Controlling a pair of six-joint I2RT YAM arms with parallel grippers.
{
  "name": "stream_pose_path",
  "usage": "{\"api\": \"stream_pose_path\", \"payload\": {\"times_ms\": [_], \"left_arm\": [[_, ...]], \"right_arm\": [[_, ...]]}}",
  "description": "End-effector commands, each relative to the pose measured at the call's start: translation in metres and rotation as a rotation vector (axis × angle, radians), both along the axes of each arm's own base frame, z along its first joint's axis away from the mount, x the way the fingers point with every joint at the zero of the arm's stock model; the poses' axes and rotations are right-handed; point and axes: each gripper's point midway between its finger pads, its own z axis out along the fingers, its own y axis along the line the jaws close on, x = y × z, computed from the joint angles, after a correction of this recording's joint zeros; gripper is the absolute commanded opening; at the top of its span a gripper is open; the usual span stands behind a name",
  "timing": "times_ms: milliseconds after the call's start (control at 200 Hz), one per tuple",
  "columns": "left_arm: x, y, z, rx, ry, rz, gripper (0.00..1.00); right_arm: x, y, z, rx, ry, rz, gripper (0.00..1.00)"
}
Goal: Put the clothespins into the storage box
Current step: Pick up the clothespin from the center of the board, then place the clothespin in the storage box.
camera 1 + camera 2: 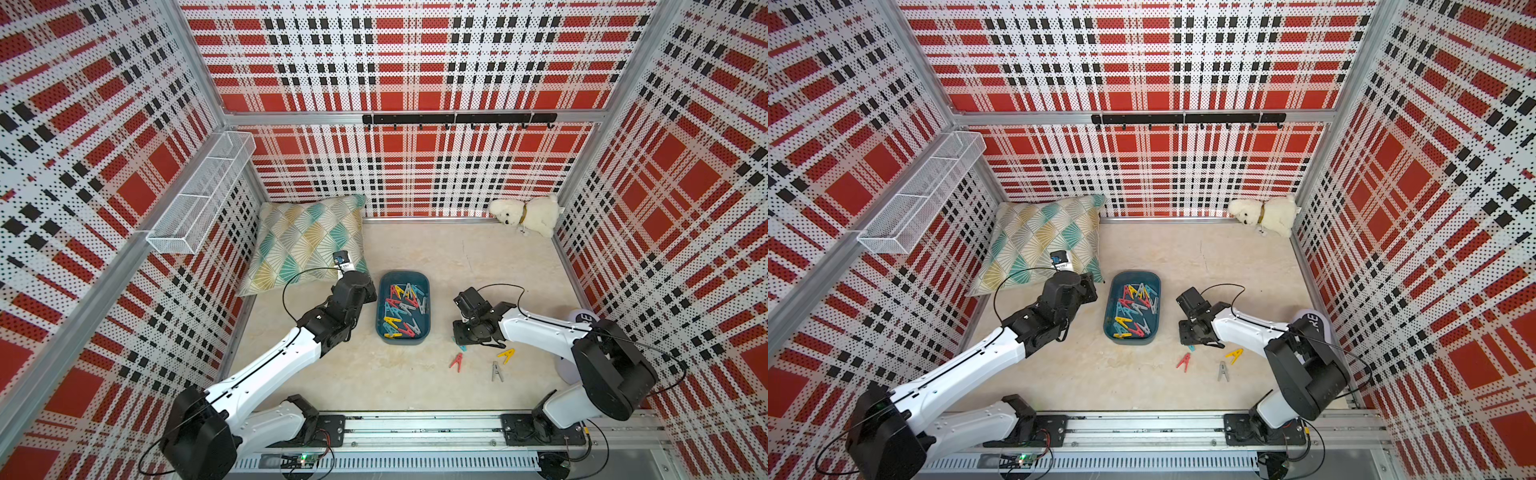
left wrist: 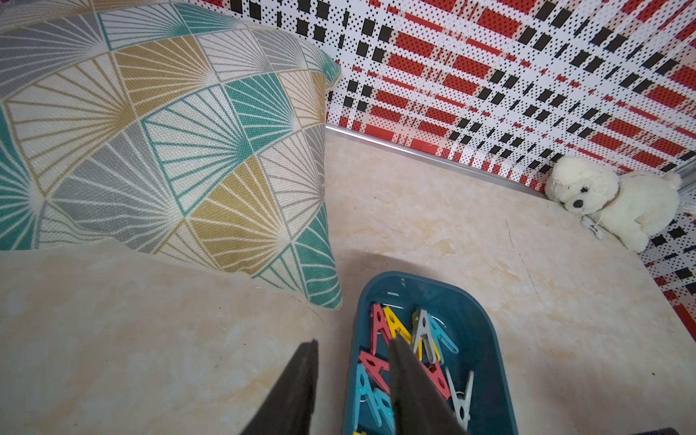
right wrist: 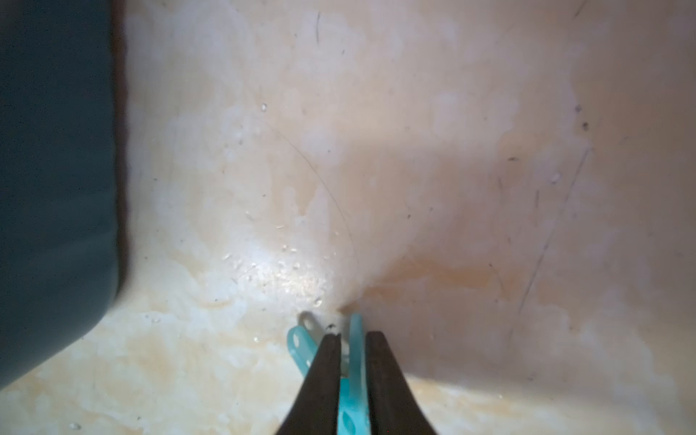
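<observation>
Your right gripper (image 3: 353, 337) is down at the table (image 1: 374, 386), just right of the storage box (image 1: 404, 342). Its jaws are close together, pinching a light blue clothespin (image 3: 354, 371) that lies on the surface: one leg of the clip sits between the fingers and the other splays out beside them. The box's dark wall is near that clip but not touching it. Three more lie loose on the same side of the box, nearer the arm bases than it is: a red clothespin (image 1: 456, 360), a yellow clothespin (image 1: 506, 355) and a grey clothespin (image 1: 496, 371), each apart from the others. Inside the box, a mixed heap of clothespins (image 1: 405, 309) covers most of the floor. Your left gripper (image 2: 353, 342) hangs at the box's left edge, jaws apart with nothing between them and both fingers high in the air, clear of the rim. A patterned cushion (image 1: 307, 241) lies beyond the box to the left, and a white plush dog (image 1: 525, 216) sits well beyond it to the right.
</observation>
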Motion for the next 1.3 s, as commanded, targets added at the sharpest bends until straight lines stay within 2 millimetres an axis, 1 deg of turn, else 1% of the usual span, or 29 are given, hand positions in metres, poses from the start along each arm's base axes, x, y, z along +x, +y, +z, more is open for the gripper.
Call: {"api": "stream_pose_path", "payload": {"times_ms": [0,115,215,286,336,346,436,536,611,681,737,817,862,917,1032,1117,1197,1298], "left_arm": [[-0.001,0.000,0.012,-0.013,-0.019,-0.001,0.38],[-0.002,0.002,0.015,-0.018,-0.028,0.003,0.38],[-0.002,0.004,0.017,-0.017,-0.032,0.008,0.38],[-0.003,0.005,0.018,-0.019,-0.034,0.010,0.38],[-0.003,0.005,0.019,-0.020,-0.036,0.010,0.38],[-0.003,0.005,0.020,-0.021,-0.037,0.010,0.38],[-0.002,0.004,0.020,-0.022,-0.035,0.007,0.38],[0.000,0.002,0.018,-0.022,-0.029,0.004,0.38],[0.001,0.001,0.017,-0.018,-0.024,0.003,0.38],[0.003,0.001,0.014,-0.011,-0.016,0.008,0.38],[0.004,0.000,0.013,-0.009,-0.011,0.005,0.38],[0.004,0.000,0.012,-0.010,-0.009,0.007,0.38],[0.004,0.000,0.013,-0.012,-0.010,0.006,0.38],[0.003,0.001,0.014,-0.014,-0.012,0.008,0.38],[0.001,0.008,0.015,-0.015,-0.014,0.023,0.38],[0.001,0.014,0.018,-0.023,-0.021,0.033,0.38],[0.001,0.016,0.019,-0.027,-0.026,0.035,0.38],[0.001,0.017,0.019,-0.019,-0.022,0.034,0.38]], "right_arm": [[0.004,0.001,-0.001,-0.011,-0.020,-0.018,0.16],[0.010,0.000,0.007,-0.024,-0.039,-0.019,0.12],[0.016,-0.001,0.019,-0.050,-0.063,-0.013,0.12],[0.025,-0.002,0.034,-0.071,-0.094,-0.011,0.12],[0.033,0.000,0.049,-0.071,-0.127,-0.020,0.12],[0.033,-0.001,0.052,-0.082,-0.133,0.001,0.12],[0.052,0.009,0.080,-0.077,-0.189,0.022,0.12],[0.070,0.027,0.106,-0.059,-0.239,0.047,0.12],[0.081,0.053,0.123,-0.005,-0.270,0.085,0.12],[0.085,0.082,0.128,0.034,-0.282,0.133,0.13],[0.086,0.107,0.129,0.048,-0.282,0.175,0.13],[0.086,0.139,0.120,0.035,-0.268,0.230,0.13],[0.087,0.153,0.114,0.028,-0.259,0.250,0.13],[0.090,0.165,0.105,0.019,-0.250,0.260,0.13],[0.092,0.181,0.081,0.014,-0.213,0.277,0.13],[0.094,0.187,0.067,0.021,-0.194,0.271,0.13],[0.098,0.191,0.058,0.020,-0.189,0.258,0.13],[0.107,0.193,0.052,0.007,-0.194,0.239,0.14]]}}
